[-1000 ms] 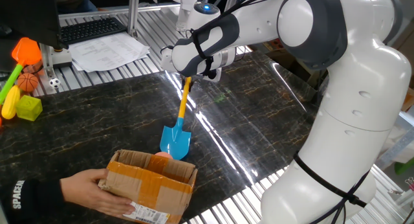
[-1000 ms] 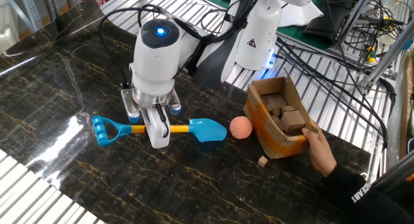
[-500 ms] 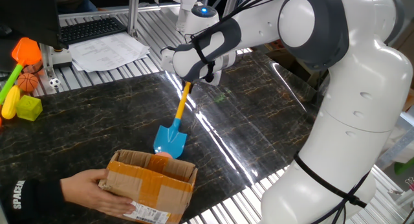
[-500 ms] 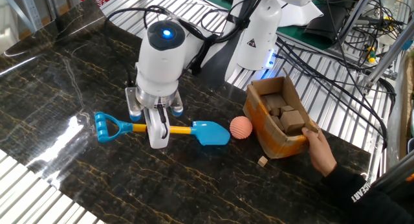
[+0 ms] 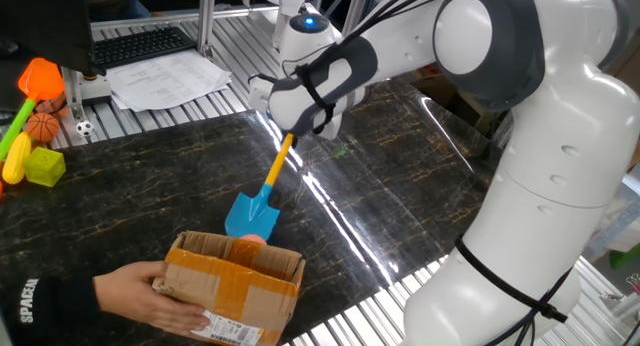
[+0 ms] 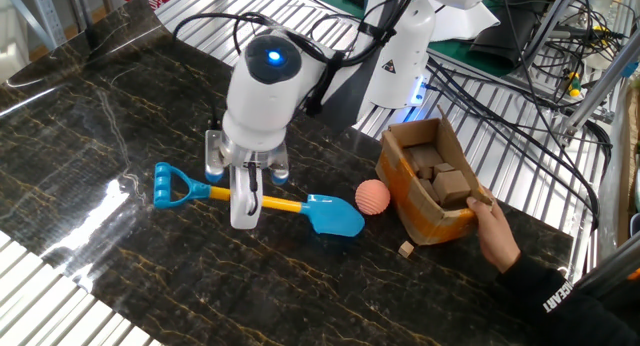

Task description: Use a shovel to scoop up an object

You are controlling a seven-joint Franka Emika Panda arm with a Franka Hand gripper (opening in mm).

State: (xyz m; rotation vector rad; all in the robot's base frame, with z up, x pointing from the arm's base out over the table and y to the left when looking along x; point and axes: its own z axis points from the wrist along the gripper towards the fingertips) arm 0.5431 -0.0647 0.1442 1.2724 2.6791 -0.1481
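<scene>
The shovel (image 6: 300, 207) has a blue blade (image 6: 337, 215), a yellow-orange shaft and a blue looped handle end (image 6: 171, 185). It also shows in one fixed view (image 5: 254, 210). My gripper (image 6: 246, 198) is shut on the shaft. The blade is held up above the table. The salmon-orange ball (image 6: 372, 198) lies just right of the blade tip, against the cardboard box (image 6: 428, 181). In one fixed view only a sliver of the ball (image 5: 250, 240) shows behind the box rim.
A person's hand (image 6: 494, 235) holds the open cardboard box (image 5: 235, 283), which has brown blocks inside. Toys, an orange spade head (image 5: 40, 79), a mini basketball (image 5: 42, 127) and a green block (image 5: 44, 167), lie at the table's far left. A small wooden cube (image 6: 405, 249) lies by the box.
My gripper has turned the shovel. The blade has swung to the near side of the ball and its tip is now closer to it.
</scene>
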